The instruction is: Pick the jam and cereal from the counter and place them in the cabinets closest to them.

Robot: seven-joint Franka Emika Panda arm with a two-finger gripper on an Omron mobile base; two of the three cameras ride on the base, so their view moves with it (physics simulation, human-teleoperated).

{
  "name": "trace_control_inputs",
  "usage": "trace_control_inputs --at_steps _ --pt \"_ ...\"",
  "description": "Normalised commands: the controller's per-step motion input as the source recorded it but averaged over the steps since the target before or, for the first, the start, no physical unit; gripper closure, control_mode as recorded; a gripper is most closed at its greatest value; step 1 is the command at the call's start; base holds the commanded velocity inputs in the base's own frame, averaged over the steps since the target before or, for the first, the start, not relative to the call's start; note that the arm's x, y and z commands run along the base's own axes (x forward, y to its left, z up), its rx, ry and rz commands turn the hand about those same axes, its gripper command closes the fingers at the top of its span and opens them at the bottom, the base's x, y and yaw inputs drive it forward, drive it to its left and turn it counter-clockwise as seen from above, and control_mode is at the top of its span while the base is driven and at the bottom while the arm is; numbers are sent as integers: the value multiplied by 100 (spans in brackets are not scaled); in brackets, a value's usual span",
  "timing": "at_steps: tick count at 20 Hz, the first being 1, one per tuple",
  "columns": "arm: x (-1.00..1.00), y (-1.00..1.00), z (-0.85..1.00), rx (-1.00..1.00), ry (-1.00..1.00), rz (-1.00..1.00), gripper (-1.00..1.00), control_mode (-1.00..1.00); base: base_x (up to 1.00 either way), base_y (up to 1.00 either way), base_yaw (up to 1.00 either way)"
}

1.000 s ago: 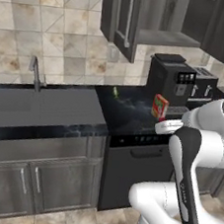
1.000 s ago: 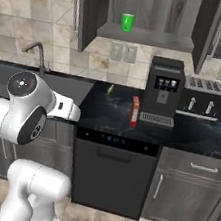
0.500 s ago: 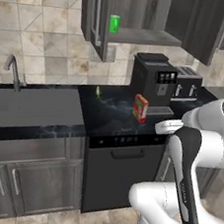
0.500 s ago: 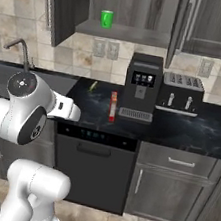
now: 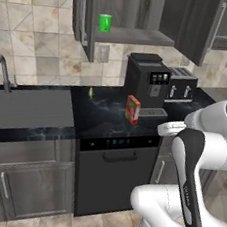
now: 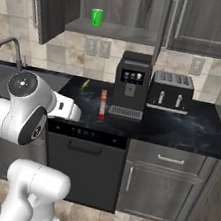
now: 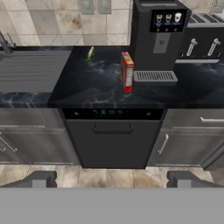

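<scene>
The cereal, a flat red box, stands upright on the black counter just left of the coffee machine's drip tray. The jam is out of view. Above the counter, one of the cabinets stands open, with a grey shelf board. My gripper is open with nothing between its fingertips. It hangs back from the counter's front edge, facing the cereal from above.
A black coffee machine and a toaster stand at the back of the counter. On the open shelf sits a green cup. A sink lies to the left, and a dishwasher is below.
Both base views have slid left across the scene: the base has driven right along the counter. The cereal has not moved. The gripper stays open.
</scene>
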Motion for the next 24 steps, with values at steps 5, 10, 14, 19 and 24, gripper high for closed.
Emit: trace_control_inputs --at_steps 5,10,14,19,24 --pt "0 0 0 0 0 0 -100 100 0 -7 0" --pt "0 0 0 0 0 0 -100 100 10 -2 0" --pt "0 0 0 0 0 0 -100 100 36 -10 1" --pt "0 0 0 0 0 0 -100 100 45 -13 2" --pt "0 0 0 0 0 0 -100 100 48 -15 2"
